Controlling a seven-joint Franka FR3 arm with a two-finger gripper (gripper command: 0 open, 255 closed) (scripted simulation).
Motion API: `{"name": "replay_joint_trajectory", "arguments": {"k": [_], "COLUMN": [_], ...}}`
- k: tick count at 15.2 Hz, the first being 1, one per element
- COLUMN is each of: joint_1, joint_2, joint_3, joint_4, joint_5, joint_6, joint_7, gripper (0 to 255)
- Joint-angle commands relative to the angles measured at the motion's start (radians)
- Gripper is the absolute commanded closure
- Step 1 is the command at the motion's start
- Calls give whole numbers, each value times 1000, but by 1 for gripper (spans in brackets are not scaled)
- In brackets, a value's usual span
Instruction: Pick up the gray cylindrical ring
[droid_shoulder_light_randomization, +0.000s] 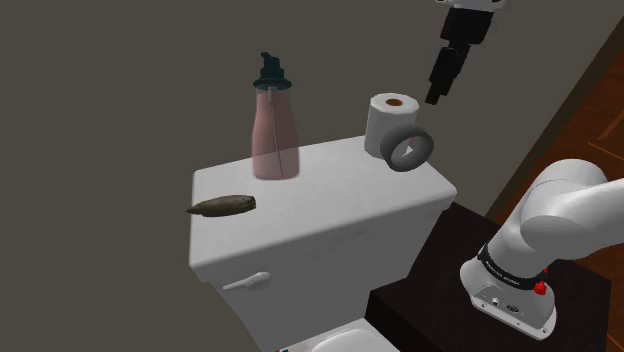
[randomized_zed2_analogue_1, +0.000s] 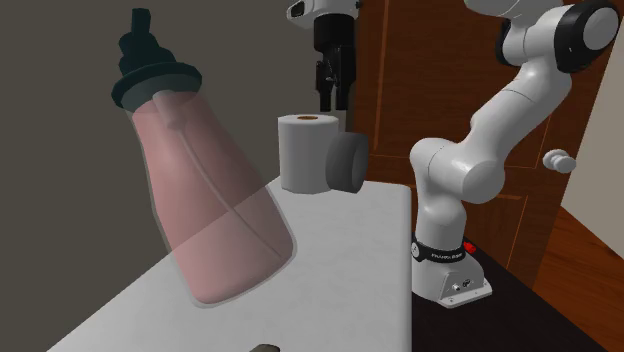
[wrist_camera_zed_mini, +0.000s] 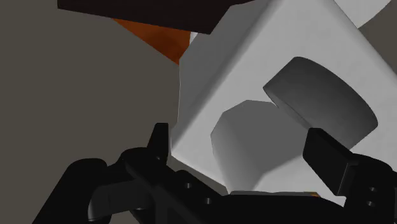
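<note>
The gray cylindrical ring (droid_shoulder_light_randomization: 408, 150) stands on its edge near the corner of a white toilet tank lid (droid_shoulder_light_randomization: 330, 205), leaning against a white toilet paper roll (droid_shoulder_light_randomization: 385, 118). In the second exterior view the ring (randomized_zed2_analogue_1: 347, 160) sits on the right side of the roll (randomized_zed2_analogue_1: 303, 150). My black gripper (droid_shoulder_light_randomization: 436, 98) hangs in the air above the roll and ring, clear of both. Its fingers point down in the second exterior view (randomized_zed2_analogue_1: 333, 100). In the wrist view the gripper (wrist_camera_zed_mini: 240, 137) is open, and the ring (wrist_camera_zed_mini: 321, 98) and roll (wrist_camera_zed_mini: 251, 149) lie beyond it.
A tall pink bottle (droid_shoulder_light_randomization: 274, 135) with a dark cap stands further along the lid. A brown oblong object (droid_shoulder_light_randomization: 222, 206) lies near the lid's far end. The flush handle (droid_shoulder_light_randomization: 247, 284) sticks out of the tank front. A wooden door (randomized_zed2_analogue_1: 420, 80) stands behind the arm.
</note>
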Motion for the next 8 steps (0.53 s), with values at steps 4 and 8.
{"name": "replay_joint_trajectory", "arguments": {"k": [4, 8], "joint_1": [36, 112], "joint_2": [-270, -649], "joint_3": [37, 108], "joint_4": [-241, -554], "joint_5": [51, 135], "joint_6": [200, 438], "joint_7": [-37, -77], "gripper": [0, 0]}}
